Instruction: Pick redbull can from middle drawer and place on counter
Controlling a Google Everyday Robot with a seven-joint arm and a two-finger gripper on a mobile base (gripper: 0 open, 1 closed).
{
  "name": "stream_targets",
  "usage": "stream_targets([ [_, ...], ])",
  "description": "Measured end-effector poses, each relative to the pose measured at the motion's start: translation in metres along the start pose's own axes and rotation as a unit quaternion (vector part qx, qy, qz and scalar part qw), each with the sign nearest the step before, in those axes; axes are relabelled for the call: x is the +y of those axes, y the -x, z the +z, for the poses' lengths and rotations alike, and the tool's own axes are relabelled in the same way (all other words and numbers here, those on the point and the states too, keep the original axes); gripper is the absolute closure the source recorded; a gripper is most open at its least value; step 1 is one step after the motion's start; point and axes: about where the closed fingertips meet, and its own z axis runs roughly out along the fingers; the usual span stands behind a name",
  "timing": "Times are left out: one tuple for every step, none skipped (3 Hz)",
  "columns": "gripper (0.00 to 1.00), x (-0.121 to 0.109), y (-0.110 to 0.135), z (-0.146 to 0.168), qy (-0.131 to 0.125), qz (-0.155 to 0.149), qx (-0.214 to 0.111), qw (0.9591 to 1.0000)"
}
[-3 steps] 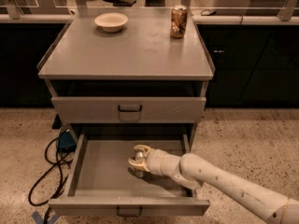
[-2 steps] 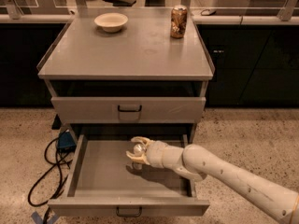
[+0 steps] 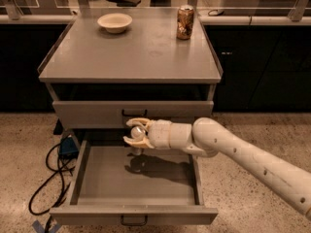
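Above open middle drawer (image 3: 97,178) floor, claw (image 3: 130,131) grips redbull can (image 3: 139,134).

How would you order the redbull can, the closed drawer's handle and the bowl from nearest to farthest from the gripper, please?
The gripper hangs over the open middle drawer.
1. The redbull can: clamped in the gripper.
2. The handle: just above, on the closed drawer's front.
3. The bowl: far back, left on the counter.
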Motion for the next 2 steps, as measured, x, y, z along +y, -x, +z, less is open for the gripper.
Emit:
stream_targets([
  [1.00, -0.0283, 0.0732, -0.0064, 0.043, -0.037, -0.032, 0.9979],
  [1.00, -0.0284, 0.0733, -0.0062, 0.043, -0.037, -0.032, 0.9979],
])
